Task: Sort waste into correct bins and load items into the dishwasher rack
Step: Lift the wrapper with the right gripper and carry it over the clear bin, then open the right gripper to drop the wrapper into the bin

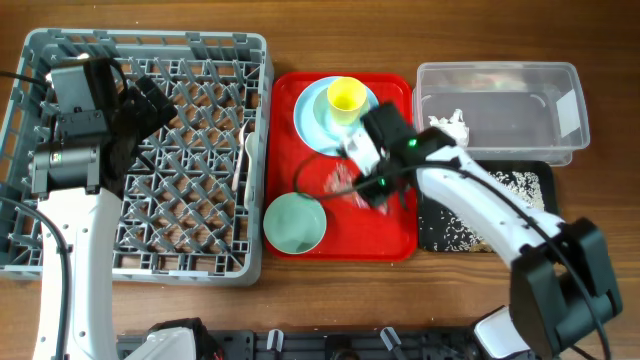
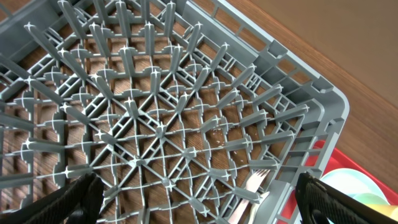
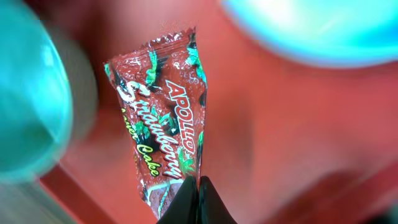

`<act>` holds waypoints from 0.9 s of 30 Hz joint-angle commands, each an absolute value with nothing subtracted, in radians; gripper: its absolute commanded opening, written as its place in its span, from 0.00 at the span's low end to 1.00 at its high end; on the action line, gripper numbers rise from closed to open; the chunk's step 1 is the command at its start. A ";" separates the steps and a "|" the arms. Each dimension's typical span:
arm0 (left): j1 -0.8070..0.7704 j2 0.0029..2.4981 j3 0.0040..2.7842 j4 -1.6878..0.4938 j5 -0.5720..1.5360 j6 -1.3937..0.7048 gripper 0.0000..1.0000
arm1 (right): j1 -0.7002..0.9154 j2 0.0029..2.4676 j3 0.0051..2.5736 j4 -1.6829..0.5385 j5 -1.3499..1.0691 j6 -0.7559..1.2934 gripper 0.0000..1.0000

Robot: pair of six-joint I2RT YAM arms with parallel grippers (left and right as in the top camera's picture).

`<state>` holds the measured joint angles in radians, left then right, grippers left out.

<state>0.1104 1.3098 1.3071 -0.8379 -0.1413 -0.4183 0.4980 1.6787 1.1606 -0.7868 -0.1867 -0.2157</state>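
Pinching one sealed end of the snack wrapper point(image 3: 165, 118), the right hand point(image 3: 196, 198) is clenched, its dark fingers pressed together on the film. The wrapper is glossy red foil, crinkled, with green and white print and a serrated seal at the far end. It sits over the red tray point(image 3: 280, 143), lifted clear of it. From overhead the same hand point(image 1: 377, 192) is mid-tray. The tray is smooth red plastic, rectangular, with rounded corners. On it a round, matte pale green bowl point(image 1: 294, 223) sits at the near-left corner. A light blue plate point(image 1: 308, 118) sits at the far edge, with a small yellow cup point(image 1: 346, 96) standing within its rim. To the right of the tray lies a shallow black tray point(image 1: 540, 205), speckled with white rice scraps point(image 1: 520, 183). Beyond it is a clear tub point(image 1: 500, 140) with translucent walls and a white label point(image 1: 568, 110) on its right end. A crumpled white napkin point(image 1: 450, 125) lies inside at the left end. To the left of the tray is the dishwasher rack point(image 1: 200, 150), square grey moulded plastic, a lattice floor set with upright pegs. A white plastic fork point(image 2: 255, 183) lies in it along the side next to the red tray. The left hand point(image 1: 140, 100) is over the rack's far-left part, released, with its fingers point(image 2: 74, 199) spread wide and nothing between them. The surface point(image 1: 600, 40) is brown wood with visible grain.
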 commanded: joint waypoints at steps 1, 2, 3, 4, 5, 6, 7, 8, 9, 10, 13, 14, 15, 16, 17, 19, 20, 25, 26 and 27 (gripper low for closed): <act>0.115 1.310 1.313 -0.836 -0.147 -0.431 1.00 | 0.438 1.600 1.283 -0.748 -0.122 -0.135 0.04; 0.115 1.310 1.313 -0.836 -0.147 -0.431 1.00 | 0.417 1.590 1.294 -0.728 -0.058 -0.094 0.04; 0.115 1.310 1.313 -0.836 -0.147 -0.431 1.00 | 0.392 1.581 1.297 -0.699 -0.001 -0.044 0.04; 0.115 1.310 1.313 -0.836 -0.147 -0.431 1.00 | 0.355 1.572 1.297 -0.668 0.065 0.035 0.04; 0.115 1.310 1.313 -0.836 -0.147 -0.431 1.00 | 0.319 1.570 1.297 -0.649 0.104 0.103 0.04; 0.115 1.310 1.313 -0.836 -0.147 -0.431 1.00 | 0.279 1.571 1.297 -0.636 0.121 0.168 0.05; 0.115 1.310 1.313 -0.836 -0.147 -0.431 1.00 | 0.237 1.572 1.295 -0.621 0.119 0.239 0.04; 0.115 1.310 1.313 -0.836 -0.147 -0.431 1.00 | 0.117 1.582 1.294 -0.611 0.091 0.532 0.04; 0.115 1.310 1.313 -0.836 -0.147 -0.431 1.00 | 0.079 1.588 1.291 -0.609 0.073 0.618 0.04; 0.115 1.310 1.313 -0.836 -0.147 -0.431 1.00 | 0.046 1.590 1.285 -0.604 0.049 0.672 0.04; 0.115 1.310 1.313 -0.836 -0.147 -0.431 1.00 | -0.034 1.610 1.258 -0.573 0.022 0.772 0.04; 0.115 1.310 1.313 -0.836 -0.147 -0.431 1.00 | -0.047 1.616 1.253 -0.571 0.022 0.790 0.04; 0.115 1.310 1.313 -0.836 -0.147 -0.431 1.00 | -0.061 1.627 1.248 -0.566 0.022 0.801 0.04; 0.115 1.310 1.313 -0.836 -0.147 -0.431 1.00 | -0.076 1.639 1.248 -0.564 0.021 0.821 0.05; 0.115 1.310 1.313 -0.836 -0.147 -0.431 1.00 | -0.083 1.647 1.248 -0.561 0.021 0.813 0.17; 0.115 1.310 1.313 -0.836 -0.147 -0.431 1.00 | -0.086 1.648 1.248 -0.551 0.021 0.753 0.79; 0.115 1.310 1.313 -0.836 -0.147 -0.431 1.00 | -0.085 1.645 1.248 -0.542 0.021 0.714 0.94; 0.115 1.310 1.313 -0.836 -0.147 -0.431 1.00 | -0.086 1.645 1.248 -0.529 0.022 0.659 0.99; 0.115 1.310 1.313 -0.836 -0.147 -0.431 1.00 | -0.086 1.645 1.248 -0.521 0.022 0.658 1.00; 0.115 1.310 1.313 -0.836 -0.147 -0.431 1.00 | -0.086 1.645 1.248 -0.513 0.021 0.658 1.00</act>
<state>0.1104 1.3098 1.3071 -0.8379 -0.1413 -0.4183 -0.0841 1.6375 1.2533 -0.5331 0.0303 0.6872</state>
